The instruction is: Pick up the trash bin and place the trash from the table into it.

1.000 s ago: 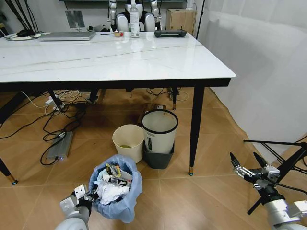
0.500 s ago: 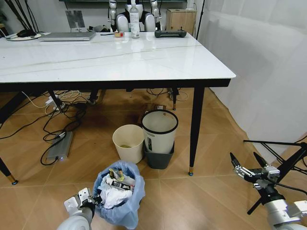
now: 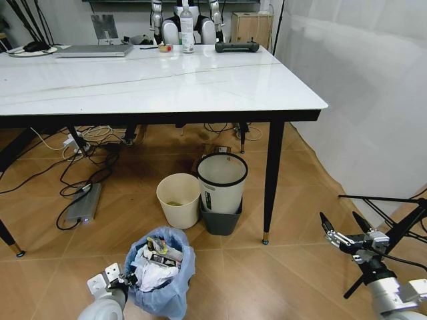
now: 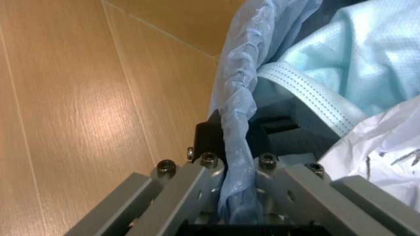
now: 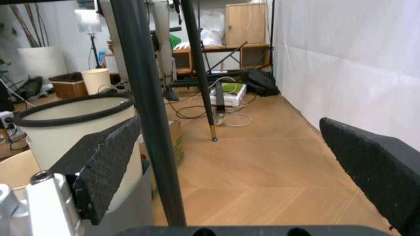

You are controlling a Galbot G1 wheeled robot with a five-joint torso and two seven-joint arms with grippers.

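Observation:
The trash bin (image 3: pixel 162 293), lined with a crinkly light-blue bag, is low over the wooden floor in front of the table (image 3: pixel 200 83). Inside it lies trash (image 3: pixel 152 275): crumpled white paper, a dark wrapper and a pale blue face mask (image 4: pixel 315 93). My left gripper (image 3: pixel 122 283) is at the bin's left side, shut on the bag-covered rim (image 4: pixel 237 118), which runs between its fingers (image 4: pixel 196 182). My right gripper (image 3: pixel 340 230) hangs open at the lower right, away from the bin, its black pads (image 5: pixel 108 162) wide apart.
A cream bucket (image 3: pixel 179 197) and a white round bin with a grey base (image 3: pixel 221 183) stand under the table beside its black leg (image 3: pixel 272 180). Cables and a power strip (image 3: pixel 83 203) lie at the left. A laptop (image 3: pixel 93 50), bottle and black controller (image 3: pixel 237 47) sit on the tabletop.
The left gripper and the bin it holds have shifted slightly down and nearer to me. The right arm has not moved.

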